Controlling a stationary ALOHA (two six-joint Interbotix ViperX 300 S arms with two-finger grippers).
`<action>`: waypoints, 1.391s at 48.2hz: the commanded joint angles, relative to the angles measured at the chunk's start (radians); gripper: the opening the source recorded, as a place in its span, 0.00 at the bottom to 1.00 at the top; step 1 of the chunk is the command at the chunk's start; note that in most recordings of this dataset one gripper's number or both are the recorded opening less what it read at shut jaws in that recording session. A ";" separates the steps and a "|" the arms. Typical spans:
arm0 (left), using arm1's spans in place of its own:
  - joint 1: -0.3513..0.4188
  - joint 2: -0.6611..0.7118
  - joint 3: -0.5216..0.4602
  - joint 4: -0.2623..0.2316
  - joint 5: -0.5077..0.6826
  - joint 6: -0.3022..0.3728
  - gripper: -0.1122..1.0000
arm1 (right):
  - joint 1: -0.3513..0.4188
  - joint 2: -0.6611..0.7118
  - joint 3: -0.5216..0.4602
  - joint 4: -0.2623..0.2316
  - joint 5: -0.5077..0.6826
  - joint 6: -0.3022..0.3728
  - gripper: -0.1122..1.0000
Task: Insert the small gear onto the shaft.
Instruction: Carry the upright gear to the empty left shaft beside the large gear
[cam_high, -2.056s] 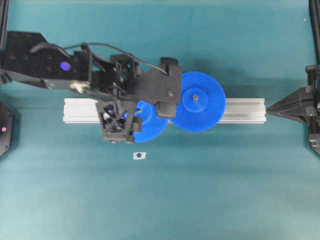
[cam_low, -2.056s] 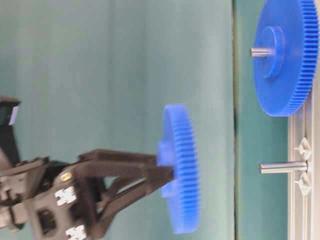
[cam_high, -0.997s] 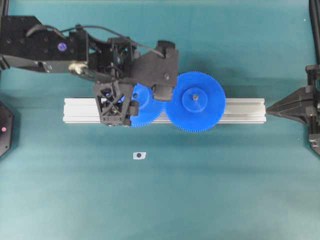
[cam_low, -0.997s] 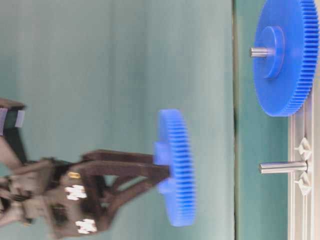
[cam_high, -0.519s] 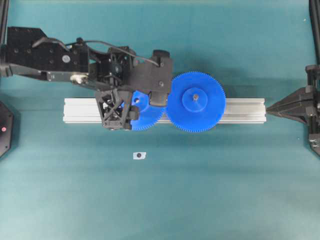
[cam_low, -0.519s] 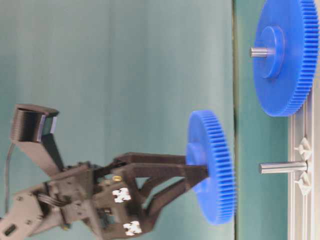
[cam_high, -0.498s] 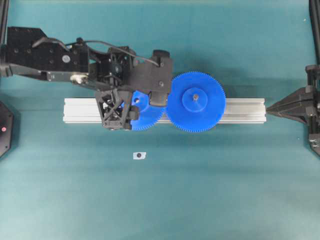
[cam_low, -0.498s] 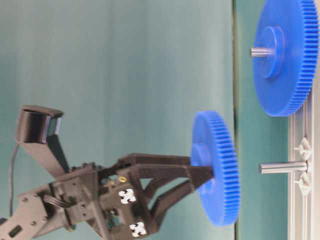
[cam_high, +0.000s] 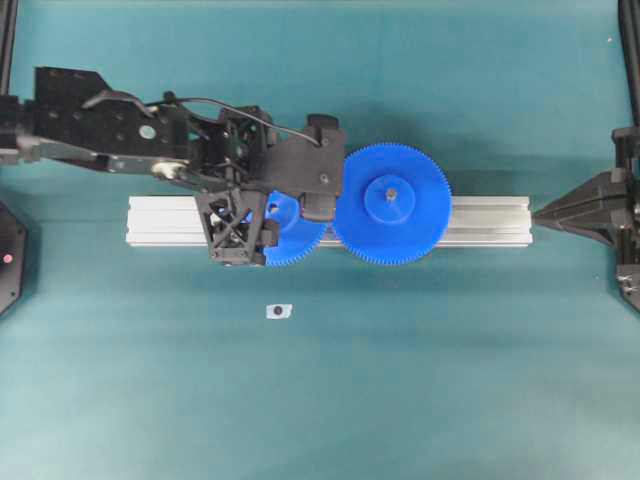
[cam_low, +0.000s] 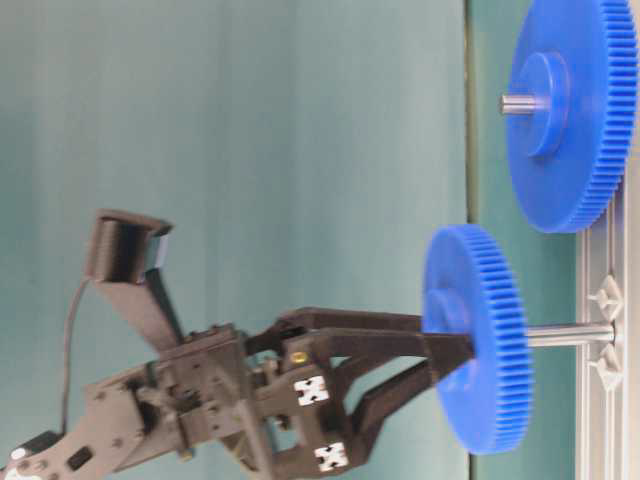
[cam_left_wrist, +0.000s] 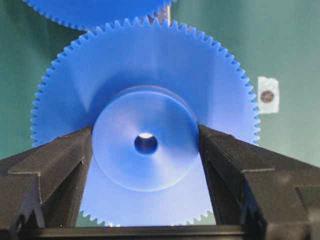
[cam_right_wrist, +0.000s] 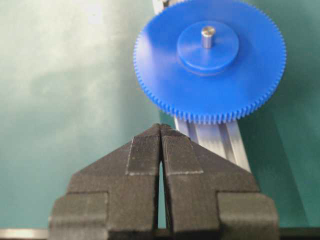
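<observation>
The small gear (cam_low: 480, 340) is a blue toothed disc with a round hub (cam_left_wrist: 125, 155). My left gripper (cam_left_wrist: 145, 131) is shut on that hub, one finger (cam_left_wrist: 65, 160) on each side. In the table-level view the gear's face is level with the tip of the shaft (cam_low: 570, 333), a thin grey pin standing on the rail. Seen from the left wrist, a bright bit of metal shows at the top of the gear's centre hole. From overhead the small gear (cam_high: 298, 240) is partly hidden under my left wrist. My right gripper (cam_right_wrist: 161, 127) is shut on nothing at the rail's right end.
The larger blue gear (cam_high: 390, 205) sits on its own pin on the aluminium rail (cam_high: 480, 220), its teeth close to the small gear's. A small white tag with a dark spot (cam_high: 279, 311) lies on the green table in front of the rail.
My left gripper has carried the small gear toward the rail, from well short of the shaft to level with its tip. The right arm has not moved.
</observation>
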 joint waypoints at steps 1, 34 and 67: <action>0.002 -0.014 -0.018 0.002 -0.009 0.000 0.72 | -0.005 0.006 -0.012 0.000 -0.008 0.012 0.11; -0.009 0.046 0.012 0.000 -0.040 -0.012 0.72 | -0.011 0.006 -0.012 0.000 -0.005 0.012 0.11; 0.008 -0.014 0.035 0.000 -0.009 -0.002 0.72 | -0.017 0.006 -0.012 0.000 -0.002 0.012 0.11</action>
